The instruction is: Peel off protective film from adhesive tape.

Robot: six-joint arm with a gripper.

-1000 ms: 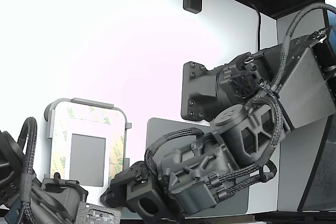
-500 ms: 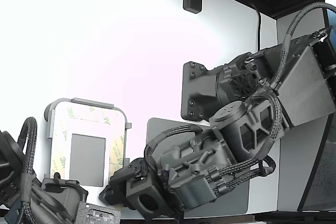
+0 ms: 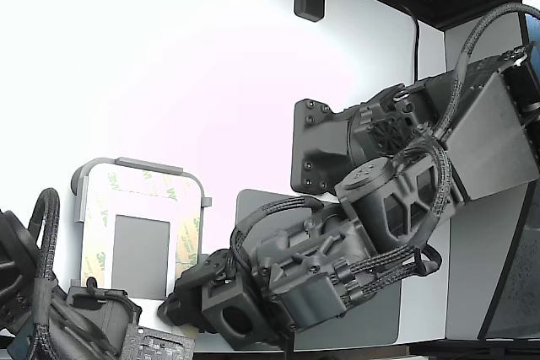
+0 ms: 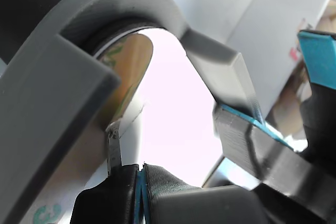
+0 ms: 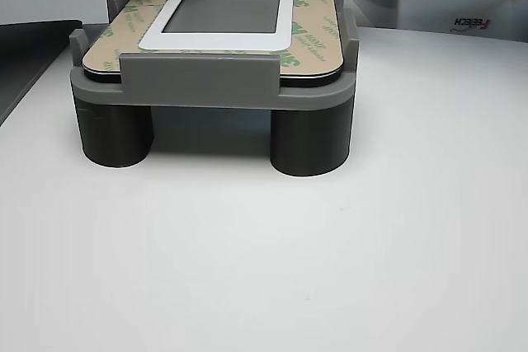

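- Protective film (image 5: pixel 309 35) — cream strips with pale green logos — lying flat as a frame over the adhesive tape (image 3: pixel 187 238), around a grey rectangle (image 5: pixel 228 11).
- Seated on a black rounded plate, held in a grey holder (image 5: pixel 198 88) on two round legs, on the white table (image 5: pixel 272 261).
- Gripper (image 4: pixel 140 174) at the holder's corner — fingertips pressed together, pinching a thin sliver at the film's edge (image 4: pixel 113 145).
- In the exterior view, arm (image 3: pixel 337 242) low at the holder's right, above a dark-grey mat (image 3: pixel 384 326); second arm (image 3: pixel 51 309) at the lower left.
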